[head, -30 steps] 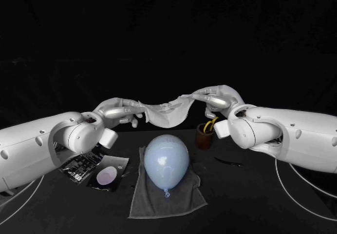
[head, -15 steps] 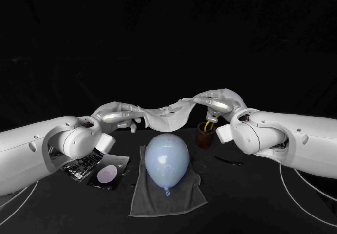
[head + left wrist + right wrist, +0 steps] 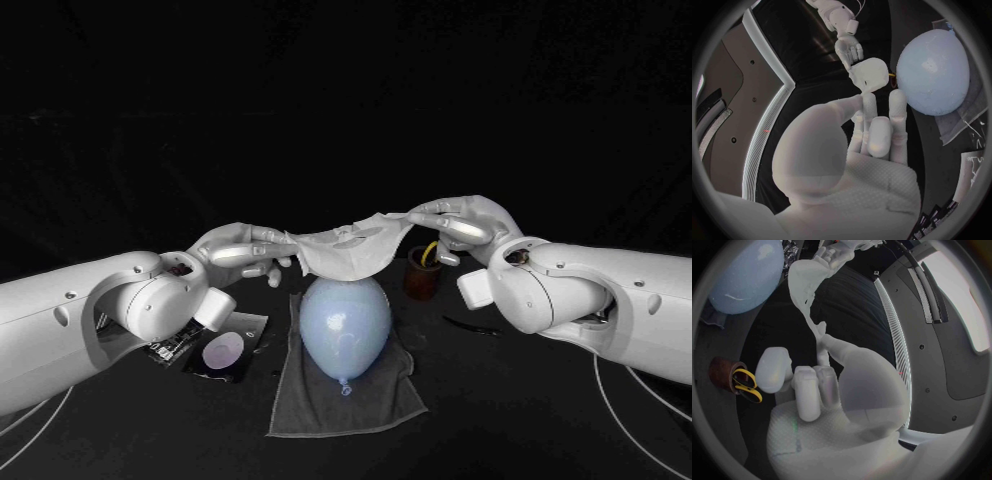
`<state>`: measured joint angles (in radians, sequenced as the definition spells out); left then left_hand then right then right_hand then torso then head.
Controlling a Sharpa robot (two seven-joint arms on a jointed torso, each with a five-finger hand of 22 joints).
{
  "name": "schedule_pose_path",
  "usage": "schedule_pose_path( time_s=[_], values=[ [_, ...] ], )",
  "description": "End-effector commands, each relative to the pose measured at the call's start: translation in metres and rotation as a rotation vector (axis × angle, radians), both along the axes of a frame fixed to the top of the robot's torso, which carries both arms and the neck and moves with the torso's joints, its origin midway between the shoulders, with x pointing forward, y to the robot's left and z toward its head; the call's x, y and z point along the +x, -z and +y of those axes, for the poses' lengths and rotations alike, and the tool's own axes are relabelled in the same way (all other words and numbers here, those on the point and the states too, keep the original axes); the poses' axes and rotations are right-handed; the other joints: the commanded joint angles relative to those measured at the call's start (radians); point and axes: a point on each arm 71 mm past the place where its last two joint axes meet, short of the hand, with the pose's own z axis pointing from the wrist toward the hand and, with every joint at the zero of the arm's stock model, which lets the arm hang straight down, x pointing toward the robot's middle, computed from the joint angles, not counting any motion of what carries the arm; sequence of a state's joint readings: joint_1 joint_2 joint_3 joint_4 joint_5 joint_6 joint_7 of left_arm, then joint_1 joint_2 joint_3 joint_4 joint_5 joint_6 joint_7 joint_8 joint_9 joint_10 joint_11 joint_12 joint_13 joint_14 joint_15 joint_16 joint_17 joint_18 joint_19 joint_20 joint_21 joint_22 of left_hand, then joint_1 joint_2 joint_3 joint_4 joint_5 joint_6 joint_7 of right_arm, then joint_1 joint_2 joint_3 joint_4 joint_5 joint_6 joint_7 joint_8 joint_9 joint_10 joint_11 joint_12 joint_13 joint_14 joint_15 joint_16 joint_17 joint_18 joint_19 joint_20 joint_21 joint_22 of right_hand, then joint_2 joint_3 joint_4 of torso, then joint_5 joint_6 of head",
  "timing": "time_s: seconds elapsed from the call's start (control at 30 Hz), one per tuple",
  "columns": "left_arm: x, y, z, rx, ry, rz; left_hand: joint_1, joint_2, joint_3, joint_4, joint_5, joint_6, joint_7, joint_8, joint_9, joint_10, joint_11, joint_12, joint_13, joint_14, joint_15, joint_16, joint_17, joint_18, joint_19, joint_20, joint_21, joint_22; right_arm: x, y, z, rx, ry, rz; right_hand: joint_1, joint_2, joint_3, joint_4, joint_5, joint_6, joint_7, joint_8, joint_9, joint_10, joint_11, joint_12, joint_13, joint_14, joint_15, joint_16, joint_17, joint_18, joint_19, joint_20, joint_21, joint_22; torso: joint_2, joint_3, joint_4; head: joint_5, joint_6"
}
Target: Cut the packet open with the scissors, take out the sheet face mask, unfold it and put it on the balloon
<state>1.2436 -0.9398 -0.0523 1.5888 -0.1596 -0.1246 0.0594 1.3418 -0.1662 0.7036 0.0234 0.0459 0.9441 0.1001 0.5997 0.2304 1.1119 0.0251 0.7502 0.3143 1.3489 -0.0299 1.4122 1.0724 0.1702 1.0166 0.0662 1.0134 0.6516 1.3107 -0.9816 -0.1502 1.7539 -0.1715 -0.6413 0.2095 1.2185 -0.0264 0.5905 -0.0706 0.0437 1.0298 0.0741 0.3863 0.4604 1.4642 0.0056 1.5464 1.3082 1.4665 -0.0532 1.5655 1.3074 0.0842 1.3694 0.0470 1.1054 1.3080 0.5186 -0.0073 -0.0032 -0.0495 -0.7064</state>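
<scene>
The white sheet face mask (image 3: 346,248) hangs unfolded and stretched between my two hands. My left hand (image 3: 245,250) pinches one edge and my right hand (image 3: 462,222) pinches the other. The mask's lower edge hangs at the far end of the pale blue balloon (image 3: 343,325), which lies on a grey towel (image 3: 346,405). The left wrist view has my left hand (image 3: 873,130), the mask (image 3: 870,74), the balloon (image 3: 932,75) and the right hand (image 3: 848,50). The right wrist view has my right hand (image 3: 811,380), the mask (image 3: 807,285) and the balloon (image 3: 745,275).
The black packet (image 3: 224,350) lies left of the towel, under my left forearm. A brown cup (image 3: 421,280) holding the yellow-handled scissors (image 3: 745,382) stands right of the balloon. A small dark strip (image 3: 469,325) lies on the table near the right arm.
Both hands have moved a little with the mask still stretched between them, and its lower edge now reaches the balloon's far end. The balloon, towel and packet stay put.
</scene>
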Motion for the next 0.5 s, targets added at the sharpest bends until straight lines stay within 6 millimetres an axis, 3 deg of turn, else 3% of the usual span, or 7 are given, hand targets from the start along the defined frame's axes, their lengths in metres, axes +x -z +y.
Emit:
schedule_pose_path(
  time_s=[0.03, 0.5],
  values=[
    [-0.005, 0.002, -0.003, -0.015, 0.021, 0.015, -0.005, 0.004, 0.004, -0.003, 0.004, -0.003, 0.001, 0.003, 0.09, 0.003, 0.001, 0.006, -0.001, 0.007, -0.003, 0.005, 0.001, 0.013, -0.005, 0.0, 0.006, 0.001, -0.006, 0.005, 0.001, 0.009, -0.008, 0.004, 0.002, 0.012, 0.003, -0.001, 0.005, 0.007, -0.001, 0.003, 0.038, 0.098, -0.008, 0.006, 0.249, 0.104, -0.009, 0.005, 0.263, 0.009, 0.005, 0.0, 0.001, 0.089, 0.002, 0.0006, 0.0004, -0.001, -0.006],
    [-0.018, 0.011, -0.002, -0.019, 0.038, 0.046, -0.006, 0.005, 0.005, -0.005, 0.004, -0.004, 0.001, 0.004, 0.091, 0.003, 0.0, 0.007, -0.001, 0.007, -0.003, 0.006, 0.002, 0.013, -0.006, 0.0, 0.007, 0.002, -0.026, 0.023, 0.003, 0.02, -0.02, 0.05, 0.0, 0.012, 0.003, -0.002, 0.005, 0.007, -0.001, 0.004, 0.039, 0.097, -0.008, 0.005, 0.249, 0.104, -0.009, 0.005, 0.263, 0.009, 0.005, 0.0, 0.0, 0.089, 0.001, 0.0, -0.0001, -0.003, -0.026]
  ],
)
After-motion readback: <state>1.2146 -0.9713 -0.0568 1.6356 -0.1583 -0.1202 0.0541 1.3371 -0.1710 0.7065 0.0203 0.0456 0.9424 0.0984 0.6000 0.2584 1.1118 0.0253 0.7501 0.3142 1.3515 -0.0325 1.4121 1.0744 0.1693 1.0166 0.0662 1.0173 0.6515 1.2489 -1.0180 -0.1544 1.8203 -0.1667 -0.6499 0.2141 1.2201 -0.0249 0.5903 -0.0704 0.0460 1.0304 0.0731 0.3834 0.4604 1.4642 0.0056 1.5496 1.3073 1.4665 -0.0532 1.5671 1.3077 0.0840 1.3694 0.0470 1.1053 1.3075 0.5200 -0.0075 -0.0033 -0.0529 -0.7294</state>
